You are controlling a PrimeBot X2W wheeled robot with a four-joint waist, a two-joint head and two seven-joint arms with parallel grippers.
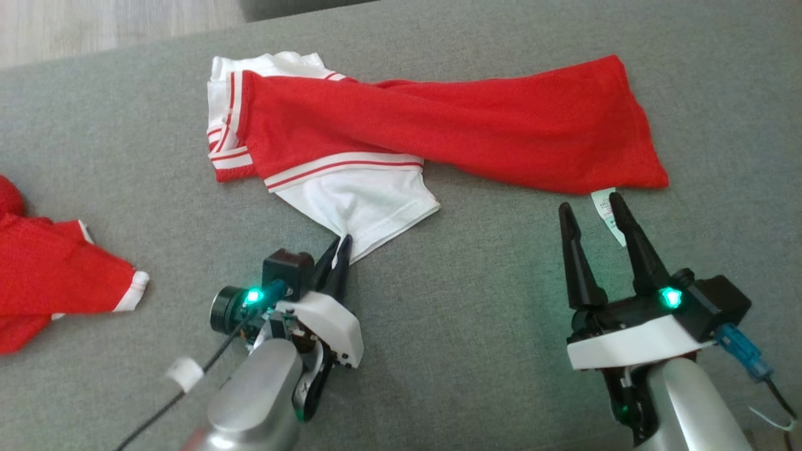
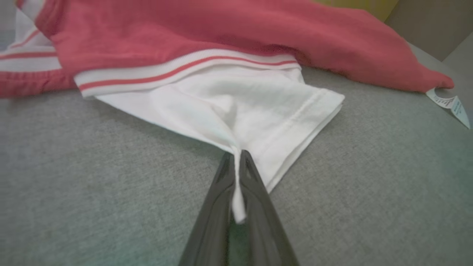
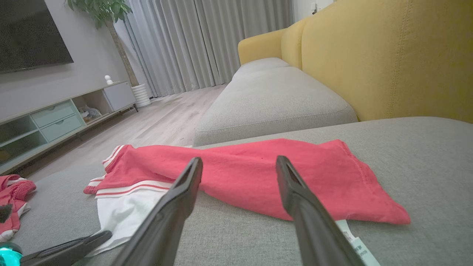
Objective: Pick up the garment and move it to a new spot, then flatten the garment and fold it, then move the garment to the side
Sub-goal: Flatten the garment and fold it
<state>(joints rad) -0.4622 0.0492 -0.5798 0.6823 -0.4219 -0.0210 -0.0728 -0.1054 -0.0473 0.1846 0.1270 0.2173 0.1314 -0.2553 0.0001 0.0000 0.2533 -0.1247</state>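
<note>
The garment (image 1: 438,125), a red shirt with white striped trim and white sleeves, lies stretched across the grey cushion (image 1: 476,326). My left gripper (image 1: 341,247) is shut on the near corner of its white sleeve (image 1: 369,200), and the cloth bunches into a peak between the fingers. The left wrist view shows the pinched sleeve (image 2: 240,99) running into my left gripper (image 2: 236,159). My right gripper (image 1: 592,210) stands open just short of the red hem, one finger over the white label (image 1: 603,207). In the right wrist view my right gripper (image 3: 238,162) frames the garment (image 3: 258,173).
A second red and white garment (image 1: 50,275) lies at the cushion's left edge. Beyond the far edge is wooden floor (image 1: 94,25). The yellow sofa back (image 3: 388,55) rises to the right, with a TV cabinet (image 3: 55,114) across the room.
</note>
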